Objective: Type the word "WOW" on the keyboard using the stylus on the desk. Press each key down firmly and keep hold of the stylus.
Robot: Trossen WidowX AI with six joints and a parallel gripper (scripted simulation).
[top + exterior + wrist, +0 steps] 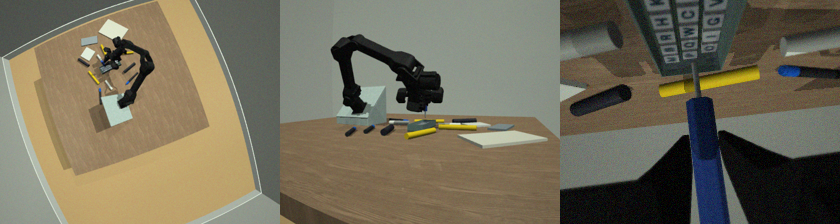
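The dark green-grey keyboard (106, 69) (421, 125) (730, 30) lies on the desk, its lettered keys facing up. My gripper (425, 104) (704, 139) is shut on the blue stylus (425, 108) (702, 117) (102, 63) and holds it above the keyboard. In the exterior view the stylus points down, its thin grey tip a little above the keyboard, with a gap. In the wrist view the tip appears over the keyboard's end rim, just short of the P key; the W key lies farther along that row. The arm hides part of the keyboard in the top view.
Yellow sticks (94, 77) (457, 127) (730, 80), black sticks (129, 67) (387, 130) and white sticks (108, 85) surround the keyboard. A pale wedge block (117, 114) (379, 111) stands by the arm's base. A cream board (113, 29) (503, 138) and grey slab (89, 41) (501, 127) lie beyond.
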